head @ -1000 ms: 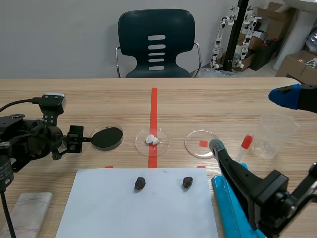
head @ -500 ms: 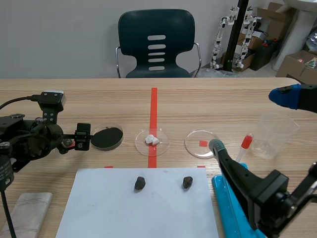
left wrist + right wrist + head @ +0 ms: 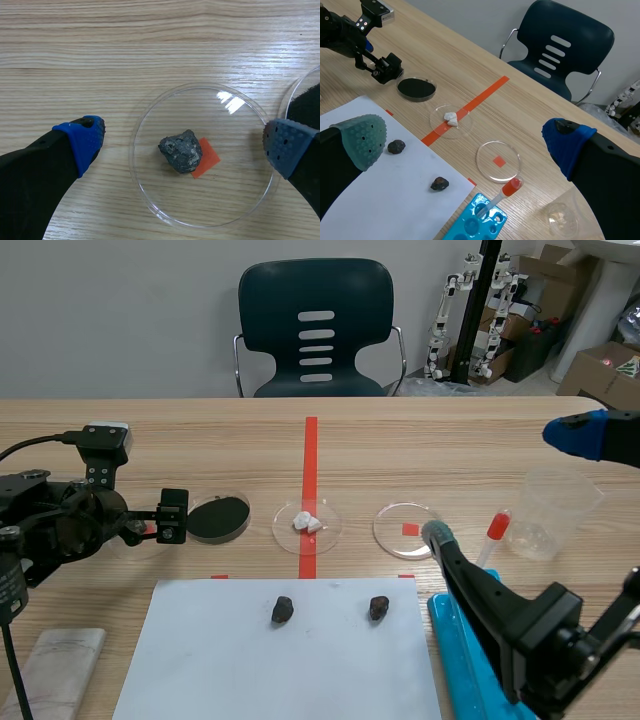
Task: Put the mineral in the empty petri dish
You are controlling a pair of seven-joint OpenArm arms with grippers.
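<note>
A dark grey mineral (image 3: 181,151) lies in a clear petri dish (image 3: 145,190) over an orange tape square, directly under my left gripper (image 3: 183,145). That gripper is open, one blue pad on each side of the dish, touching nothing. In the scene view the left gripper (image 3: 155,523) hovers at the table's left and hides this dish. Two more dark minerals (image 3: 282,609) (image 3: 378,607) rest on the white paper (image 3: 200,670). An empty petri dish (image 3: 405,530) sits right of the centre line. My right gripper (image 3: 465,142) is open, high over the table's right side.
A dish of black powder (image 3: 218,518) sits just right of the left gripper, and a dish with white lumps (image 3: 307,523) lies on the red tape line. At the right are a plastic cup (image 3: 553,510), a red-capped pipette (image 3: 495,535) and a blue well tray (image 3: 465,660). A stone slab (image 3: 55,670) lies front left.
The left gripper's fingers have spread wide apart, one finger swinging right toward the black powder dish. The right arm has not moved.
</note>
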